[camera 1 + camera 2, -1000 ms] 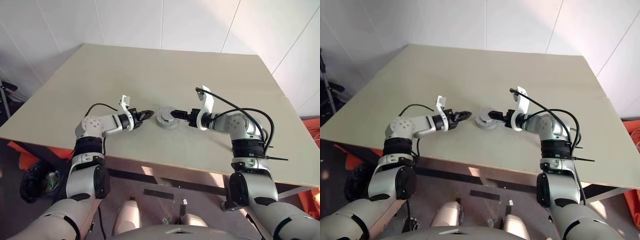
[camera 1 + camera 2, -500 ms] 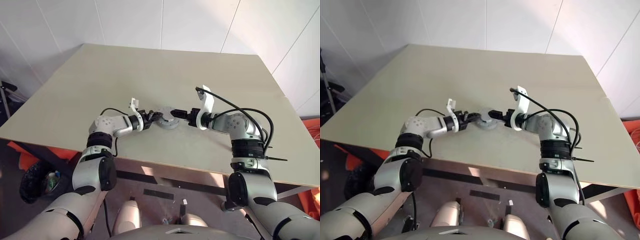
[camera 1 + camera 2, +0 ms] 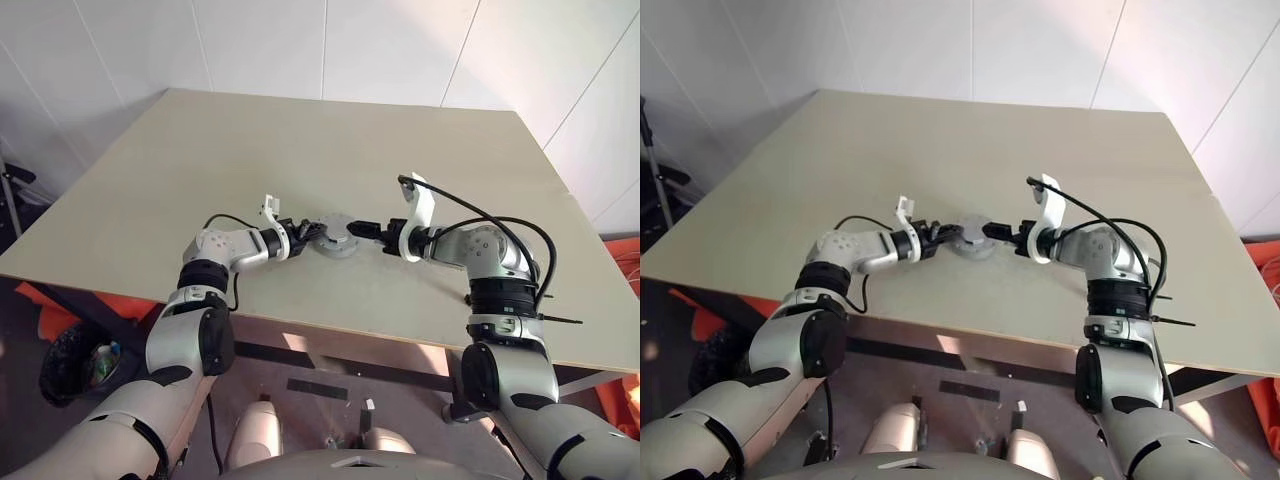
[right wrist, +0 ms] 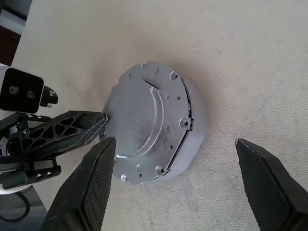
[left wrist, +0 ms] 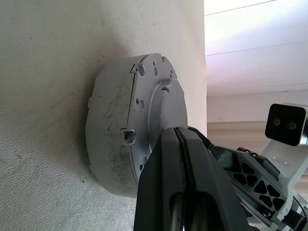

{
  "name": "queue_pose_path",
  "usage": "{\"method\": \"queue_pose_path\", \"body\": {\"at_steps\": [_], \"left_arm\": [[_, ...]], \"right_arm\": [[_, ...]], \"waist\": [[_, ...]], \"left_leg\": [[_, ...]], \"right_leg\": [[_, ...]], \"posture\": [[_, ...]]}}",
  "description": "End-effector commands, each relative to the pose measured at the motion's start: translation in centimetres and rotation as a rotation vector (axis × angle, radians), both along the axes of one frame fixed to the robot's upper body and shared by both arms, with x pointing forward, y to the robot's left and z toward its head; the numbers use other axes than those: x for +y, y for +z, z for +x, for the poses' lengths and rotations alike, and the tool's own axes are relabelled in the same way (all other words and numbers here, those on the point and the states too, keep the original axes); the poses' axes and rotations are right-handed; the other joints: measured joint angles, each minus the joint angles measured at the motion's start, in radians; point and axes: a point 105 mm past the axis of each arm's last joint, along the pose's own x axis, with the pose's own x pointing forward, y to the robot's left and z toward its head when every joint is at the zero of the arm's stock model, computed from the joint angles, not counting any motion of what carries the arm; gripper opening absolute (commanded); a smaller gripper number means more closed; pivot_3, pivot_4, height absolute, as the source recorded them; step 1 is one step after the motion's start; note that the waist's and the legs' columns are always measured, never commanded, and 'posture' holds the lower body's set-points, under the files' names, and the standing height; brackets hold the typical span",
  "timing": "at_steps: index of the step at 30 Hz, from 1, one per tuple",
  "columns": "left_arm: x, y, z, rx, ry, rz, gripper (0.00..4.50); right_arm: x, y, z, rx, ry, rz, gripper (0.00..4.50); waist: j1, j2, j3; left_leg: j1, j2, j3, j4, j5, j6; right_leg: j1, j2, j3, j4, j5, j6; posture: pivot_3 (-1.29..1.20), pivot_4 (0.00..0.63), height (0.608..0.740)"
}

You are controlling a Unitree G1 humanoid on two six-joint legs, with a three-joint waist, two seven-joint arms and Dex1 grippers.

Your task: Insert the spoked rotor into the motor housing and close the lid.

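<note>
I see beige table (image 3: 300, 150) spanning frame, white walls behind. Motor housing (image 3: 336, 235) sits near table's front edge, between both grippers, lid (image 4: 144, 122) already on: grey round puck, flat top with small holes. Rotor not visible to me. Right gripper (image 4: 175, 180) is just beside housing, fingers spread wide apart, nothing held. Left gripper (image 5: 180, 159) has fingers pressed together, empty, tips at lid's top face; whether touching, I cannot tell.

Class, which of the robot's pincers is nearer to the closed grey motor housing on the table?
Left. The left pincer, shut, reaches its top at the rim; the right pincer, open, sits just beside the motor housing.
</note>
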Motion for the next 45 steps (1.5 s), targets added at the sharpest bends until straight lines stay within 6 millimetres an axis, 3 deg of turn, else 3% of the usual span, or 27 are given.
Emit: {"method": "queue_pose_path", "body": {"at_steps": [1, 21, 27, 31, 45], "left_arm": [[0.2, -0.1, 0.2, -0.007, -0.001, 0.043, 0.0], [0.9, -0.1, 0.2, -0.017, 0.004, 0.075, 0.0], [0.9, -0.1, 0.3, -0.018, 0.008, 0.081, 0.0], [1.0, -0.2, 0.3, -0.018, 0.01, 0.084, 0.0], [1.2, -0.2, 0.3, -0.025, 0.016, 0.095, 0.0]], "right_arm": [[1.0, 1.5, 0.1, -0.034, 0.009, 0.052, 4.47], [7.4, 0.3, 0.8, 0.046, -0.005, 0.184, 4.47], [7.9, 0.9, 1.1, 0.065, -0.014, 0.263, 4.47], [8.6, 2.4, 1.2, 0.082, 0.01, 0.374, 4.47], [9.7, 3.3, 0.7, 0.092, 0.054, 0.425, 4.47]], "waist": [[0.0, 0.0, 0.0], [-0.023, 0.0, 0.0], [-0.034, 0.0, 0.0], [-0.035, 0.0, 0.0], [-0.034, 0.0, 0.0]], "left_leg": [[0.0, 0.0, 0.0, 0.0, 0.0, 0.0], [0.004, 0.001, 0.0, -0.004, 0.003, -0.006], [0.006, 0.001, 0.0, -0.006, 0.004, -0.007], [0.006, 0.001, 0.001, -0.007, 0.004, -0.007], [0.007, 0.001, 0.001, -0.009, 0.004, -0.007]], "right_leg": [[0.0, 0.0, 0.0, 0.0, 0.0, 0.0], [0.0, 0.0, 0.001, 0.001, 0.001, -0.002], [0.0, 0.001, 0.002, 0.001, 0.002, -0.003], [0.0, 0.001, 0.002, 0.0, 0.002, -0.003], [-0.001, 0.001, 0.002, -0.001, 0.002, -0.003]], "posture": [[0.0, 0.0, 0.74], [0.0, 0.0, 0.74], [0.0, 0.0, 0.74], [0.0, 0.0, 0.74], [0.0, 0.0, 0.74]]}}
